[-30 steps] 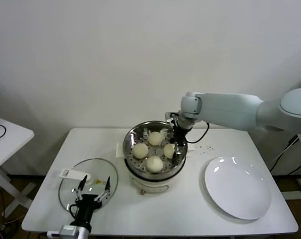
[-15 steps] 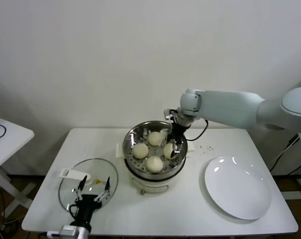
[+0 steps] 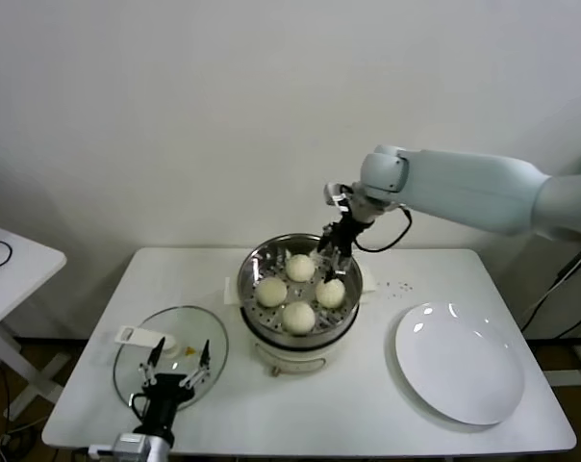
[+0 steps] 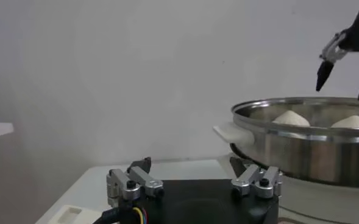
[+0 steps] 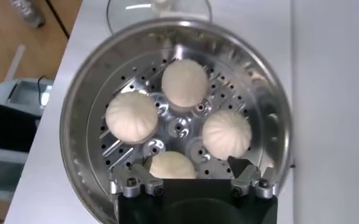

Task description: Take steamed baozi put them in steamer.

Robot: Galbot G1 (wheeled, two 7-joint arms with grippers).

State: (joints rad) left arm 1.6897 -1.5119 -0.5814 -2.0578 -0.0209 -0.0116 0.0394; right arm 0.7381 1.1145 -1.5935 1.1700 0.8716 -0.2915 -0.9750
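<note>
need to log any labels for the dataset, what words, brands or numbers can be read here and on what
No text can be read in any view.
The steamer shows a small mark on its cream base, too small to read.
The table has tiny dark specks near the plate, not legible as text.
The baozi, the lid and both grippers show no lettering.

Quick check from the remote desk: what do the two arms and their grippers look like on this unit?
The right arm has a smooth pale grey-white shell with rounded joints and a black cable looping at the wrist. The right gripper is black with slim dark fingers. The left gripper is also black, on a black body, with silver metal finger mounts fastened by dark screws and coloured wires at its base.
</note>
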